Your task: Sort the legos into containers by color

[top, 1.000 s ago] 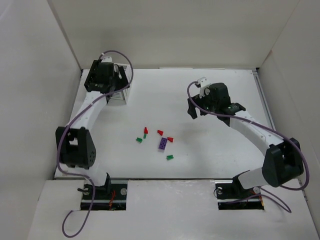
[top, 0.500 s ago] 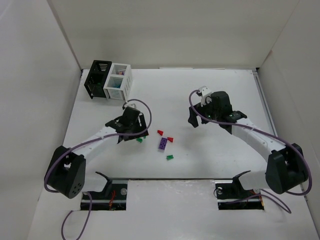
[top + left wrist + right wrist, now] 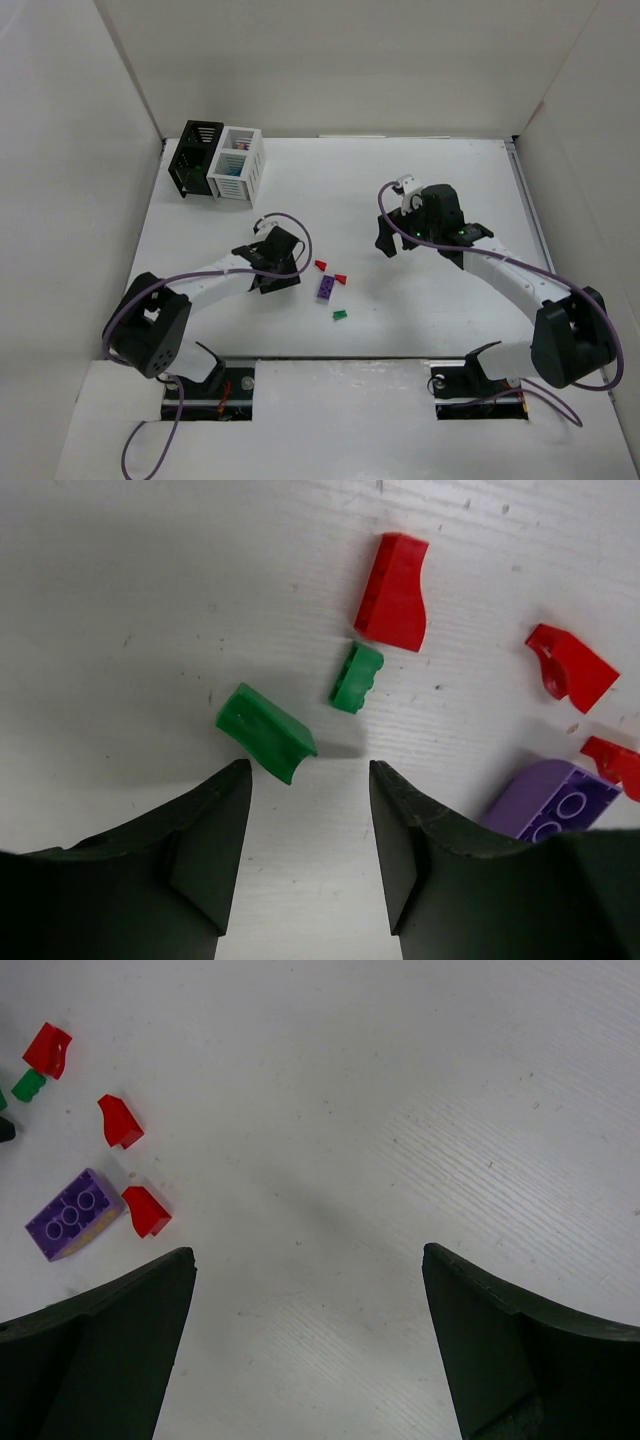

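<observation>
Several legos lie mid-table: two red wedges, a purple brick and a green piece. My left gripper is open and low at the cluster's left. In its wrist view, a green wedge lies just ahead of the left gripper, with a small green brick, red wedges and the purple brick beyond. My right gripper is open and empty over bare table right of the cluster. The black bin and white bin stand back left.
White walls enclose the table on the left, back and right. The right wrist view shows the purple brick, red wedges and a green brick at its left edge.
My left arm has swung from the bins at the back left down to the lego cluster and now covers the left-hand green and red pieces from above. The right arm barely shifted.
</observation>
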{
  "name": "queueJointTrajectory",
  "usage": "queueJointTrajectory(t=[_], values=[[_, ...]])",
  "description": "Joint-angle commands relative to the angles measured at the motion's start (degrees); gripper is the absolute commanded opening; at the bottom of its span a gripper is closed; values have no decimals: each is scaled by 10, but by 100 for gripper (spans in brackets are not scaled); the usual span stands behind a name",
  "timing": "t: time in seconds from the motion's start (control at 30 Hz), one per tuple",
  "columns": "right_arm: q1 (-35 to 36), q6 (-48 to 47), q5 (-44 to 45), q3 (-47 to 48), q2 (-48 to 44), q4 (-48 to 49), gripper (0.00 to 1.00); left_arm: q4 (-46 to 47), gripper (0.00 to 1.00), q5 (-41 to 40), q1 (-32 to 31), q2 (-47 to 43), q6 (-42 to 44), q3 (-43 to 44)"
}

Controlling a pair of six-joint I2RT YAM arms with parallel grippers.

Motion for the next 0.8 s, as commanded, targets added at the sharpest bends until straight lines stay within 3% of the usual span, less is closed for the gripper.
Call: queueJointTrajectory(t=[0.0,0.33,0.5,0.77], values=[[-5,5,-6,-1,-20,26,100,-22,47,-36,0,18,-19,29],[-5,5,0,-1,-20,26,100,-46,43,-79,0,54,-33,47],[-5,5,-6,-1,-20,26,100,-57,30,-79,0,54,-33,47],[-5,5,-6,-1,-20,26,100,-57,17,-66,0,42,-27,40]])
